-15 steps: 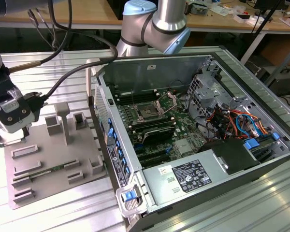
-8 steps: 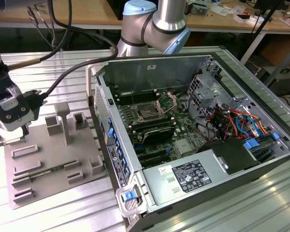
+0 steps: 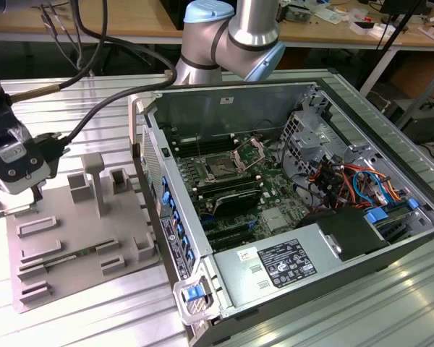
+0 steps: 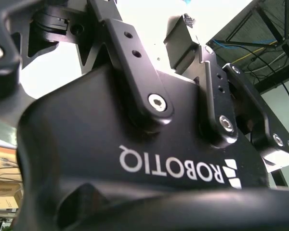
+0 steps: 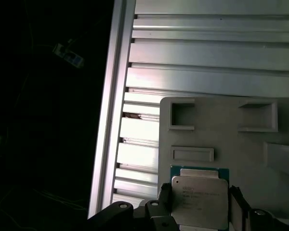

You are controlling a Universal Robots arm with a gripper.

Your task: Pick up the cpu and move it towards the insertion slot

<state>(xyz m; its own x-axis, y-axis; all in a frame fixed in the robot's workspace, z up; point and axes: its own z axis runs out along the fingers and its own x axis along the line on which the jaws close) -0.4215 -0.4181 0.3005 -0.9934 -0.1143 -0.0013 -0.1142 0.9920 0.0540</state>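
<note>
In the first wrist view the cpu (image 5: 200, 198), a flat square chip with a dull silver top and a thin green rim, lies between my two black fingers (image 5: 164, 201). They stand against its opposite sides, so my gripper (image 5: 200, 206) is shut on it, over the grey tray (image 5: 250, 144). In the exterior view my gripper (image 3: 6, 199) hangs low at the tray's (image 3: 79, 249) far left corner. The insertion slot (image 3: 220, 168), a square socket with its silver bracket swung up, sits on the motherboard inside the open computer case, well to the exterior view's right.
The case's side wall (image 3: 166, 217) stands between tray and motherboard. Raised blocks (image 3: 94, 181) rise from the tray. A power supply (image 3: 282, 264) and cable bundles (image 3: 347, 181) fill the case's near and right parts. The arm's hose (image 3: 108, 101) arcs overhead. The ribbed aluminium table (image 5: 207, 53) ends at an edge (image 5: 108, 120).
</note>
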